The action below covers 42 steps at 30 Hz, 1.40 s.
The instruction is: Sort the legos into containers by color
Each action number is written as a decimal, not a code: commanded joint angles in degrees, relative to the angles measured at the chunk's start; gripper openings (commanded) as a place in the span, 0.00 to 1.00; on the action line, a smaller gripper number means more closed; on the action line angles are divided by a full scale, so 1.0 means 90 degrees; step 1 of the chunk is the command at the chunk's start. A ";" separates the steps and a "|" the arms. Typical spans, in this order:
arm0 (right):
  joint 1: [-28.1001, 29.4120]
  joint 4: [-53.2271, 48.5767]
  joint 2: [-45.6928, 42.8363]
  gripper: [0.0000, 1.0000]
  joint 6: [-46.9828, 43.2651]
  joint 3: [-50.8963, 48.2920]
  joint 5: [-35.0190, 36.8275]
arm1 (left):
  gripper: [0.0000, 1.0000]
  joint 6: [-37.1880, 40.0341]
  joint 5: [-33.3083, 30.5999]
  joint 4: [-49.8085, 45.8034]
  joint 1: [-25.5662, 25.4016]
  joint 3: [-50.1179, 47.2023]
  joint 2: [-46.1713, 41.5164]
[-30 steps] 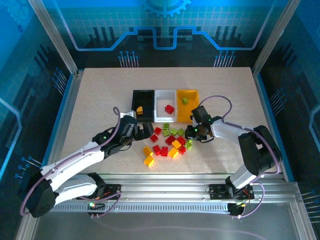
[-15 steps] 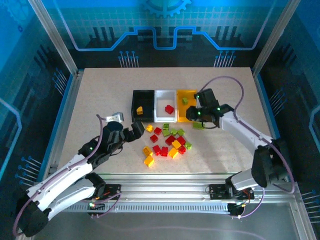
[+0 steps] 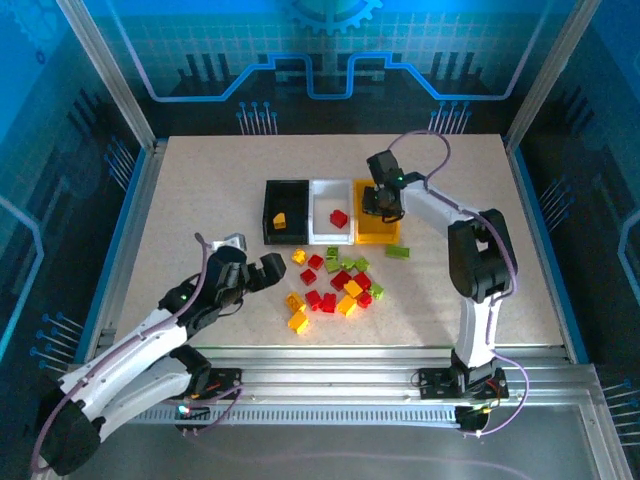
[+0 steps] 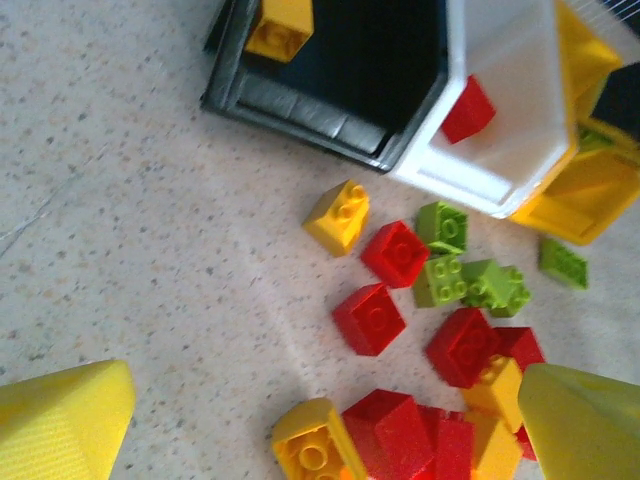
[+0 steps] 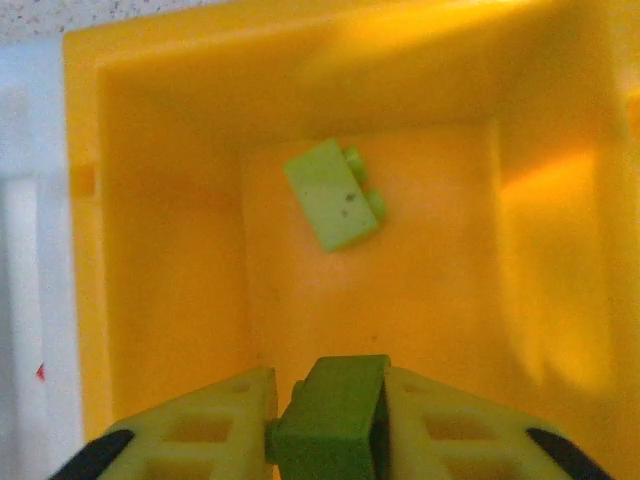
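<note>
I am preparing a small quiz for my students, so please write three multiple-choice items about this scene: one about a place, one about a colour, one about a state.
1. Above which bin is the right gripper? A black; B white; C yellow.
2. What colour is the brick inside the black bin? A red; B yellow; C green.
3. How is the left gripper? A open and empty; B shut on a red brick; C shut on a bin rim.
Key: 1 C, the yellow bin lies beyond the green brick it grips. 2 B, that brick is yellow. 3 A, its fingers stand wide apart over the loose bricks.
</note>
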 commanded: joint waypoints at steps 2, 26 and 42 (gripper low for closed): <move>-0.0097 -0.0165 -0.0109 0.46 0.0218 0.0311 0.0012 | 0.99 0.0165 0.0241 -0.0336 0.0100 0.0307 0.0194; 0.0522 0.0589 -0.3519 0.62 0.0245 -0.3186 -0.0541 | 0.86 0.0973 0.1002 -0.0995 -0.0980 0.1074 0.2580; 0.0465 0.0645 -0.3951 0.63 0.0309 -0.3734 -0.0450 | 0.76 0.0915 -0.0207 -0.1345 -0.2824 0.1234 0.3826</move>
